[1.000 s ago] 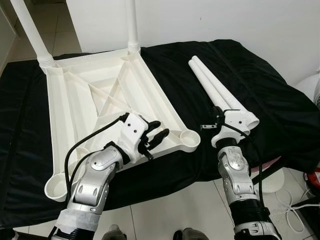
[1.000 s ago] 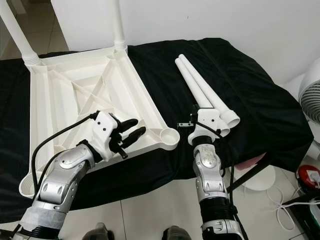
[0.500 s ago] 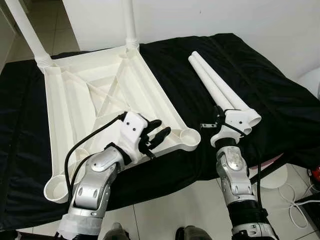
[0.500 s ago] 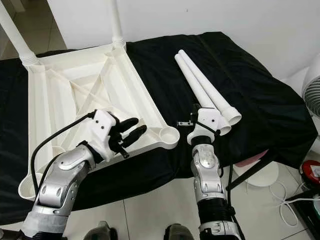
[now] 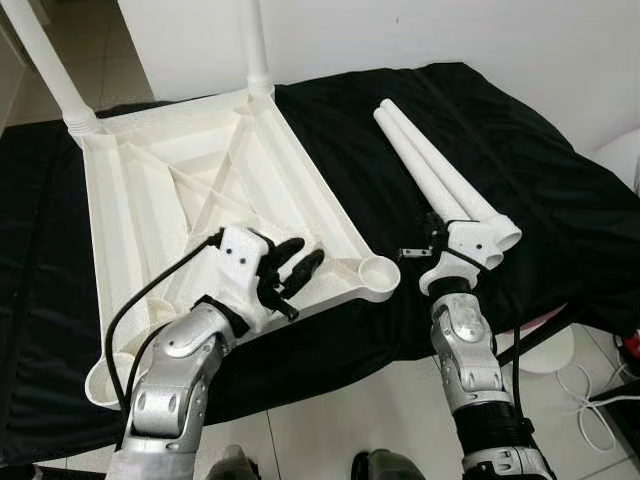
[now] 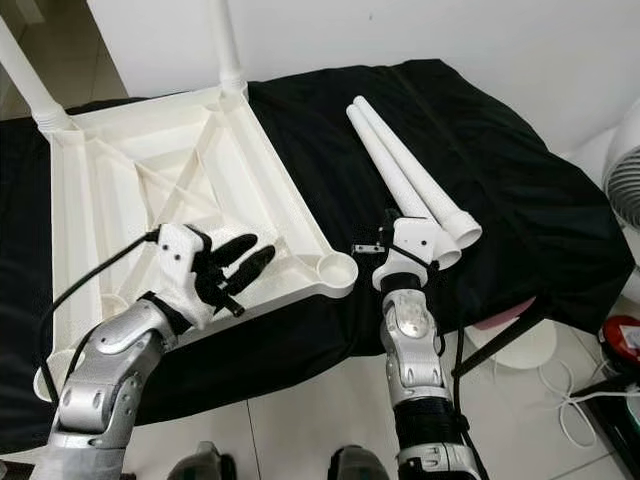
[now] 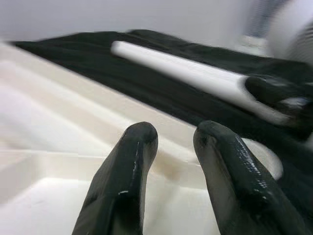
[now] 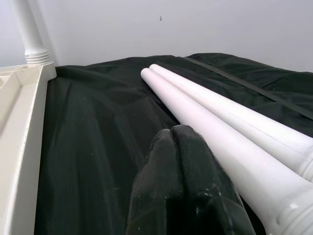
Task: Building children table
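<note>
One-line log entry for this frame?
left gripper: open, over upturned tabletop | right gripper: shut, beside two loose legs | two legs fitted

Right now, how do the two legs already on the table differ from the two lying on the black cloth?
The fitted legs stand upright in the far corners of the upturned tabletop; the loose legs lie flat, side by side, beside the right gripper. The fitted ones run out of view at the top; the loose ones show whole. All four are white tubes.
</note>
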Controlling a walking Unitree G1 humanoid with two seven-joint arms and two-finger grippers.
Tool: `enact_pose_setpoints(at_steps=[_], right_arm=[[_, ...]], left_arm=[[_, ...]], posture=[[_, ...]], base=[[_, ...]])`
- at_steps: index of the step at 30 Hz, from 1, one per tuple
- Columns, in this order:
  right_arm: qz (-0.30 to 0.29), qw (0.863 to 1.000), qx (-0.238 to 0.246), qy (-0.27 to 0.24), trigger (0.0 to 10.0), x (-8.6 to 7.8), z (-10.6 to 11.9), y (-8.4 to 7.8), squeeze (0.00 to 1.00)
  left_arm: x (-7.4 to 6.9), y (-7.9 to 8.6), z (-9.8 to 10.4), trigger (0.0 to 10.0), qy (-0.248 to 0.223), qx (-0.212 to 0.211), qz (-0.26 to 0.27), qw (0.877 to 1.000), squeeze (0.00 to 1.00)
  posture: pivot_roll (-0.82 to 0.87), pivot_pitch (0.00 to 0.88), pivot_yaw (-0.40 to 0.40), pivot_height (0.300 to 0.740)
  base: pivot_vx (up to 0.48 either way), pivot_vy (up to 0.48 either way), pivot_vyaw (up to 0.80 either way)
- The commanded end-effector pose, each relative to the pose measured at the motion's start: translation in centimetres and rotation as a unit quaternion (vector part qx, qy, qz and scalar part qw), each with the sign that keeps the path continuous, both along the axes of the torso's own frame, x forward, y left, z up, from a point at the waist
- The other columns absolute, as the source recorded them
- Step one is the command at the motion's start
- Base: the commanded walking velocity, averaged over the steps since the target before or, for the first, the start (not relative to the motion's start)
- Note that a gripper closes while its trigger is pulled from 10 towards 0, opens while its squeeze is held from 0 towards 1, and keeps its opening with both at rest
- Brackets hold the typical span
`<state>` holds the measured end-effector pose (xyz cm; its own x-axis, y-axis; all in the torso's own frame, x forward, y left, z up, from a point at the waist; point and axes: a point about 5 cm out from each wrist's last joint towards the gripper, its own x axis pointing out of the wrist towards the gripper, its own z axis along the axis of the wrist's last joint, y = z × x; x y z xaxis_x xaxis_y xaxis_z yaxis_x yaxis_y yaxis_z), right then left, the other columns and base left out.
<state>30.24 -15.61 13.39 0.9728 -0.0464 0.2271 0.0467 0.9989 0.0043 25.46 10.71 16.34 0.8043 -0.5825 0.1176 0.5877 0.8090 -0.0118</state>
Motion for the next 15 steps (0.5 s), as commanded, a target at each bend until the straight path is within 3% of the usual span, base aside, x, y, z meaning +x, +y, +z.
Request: enact_pose_setpoints(at_steps=[1, 5, 9, 15], right_arm=[[0.0, 1.0, 0.003, -0.002, 10.0, 0.1, 0.1, 0.1, 0.0], [0.001, 1.0, 0.002, 0.001, 10.0, 0.0, 0.0, 0.2, 0.0], [0.001, 1.0, -0.002, 0.001, 10.0, 0.1, 0.0, 0.1, 0.0], [-0.067, 0.998, -0.02, 0.007, 10.0, 0.1, 0.1, -2.0, 0.0]], left_arm=[[0.5, -0.4, 0.5, 10.0, -0.033, 0.03, 0.027, 0.999, 0.0], [1.7, -1.4, 0.3, 10.0, -0.034, 0.07, 0.043, 0.996, 0.0], [2.5, -2.2, 0.4, 10.0, -0.011, 0.051, 0.033, 0.998, 0.0], [3.3, -3.4, 1.2, 10.0, -0.008, 0.036, 0.022, 0.999, 0.0]], posture=[[0.02, 0.049, 0.034, 0.74], [0.02, 0.048, 0.032, 0.74], [0.01, 0.043, 0.023, 0.74], [0.0, 0.039, 0.004, 0.74]], base=[[0.0, 0.0, 0.0], [0.0, 0.0, 0.0], [0.0, 0.0, 0.0], [0.0, 0.0, 0.0]])
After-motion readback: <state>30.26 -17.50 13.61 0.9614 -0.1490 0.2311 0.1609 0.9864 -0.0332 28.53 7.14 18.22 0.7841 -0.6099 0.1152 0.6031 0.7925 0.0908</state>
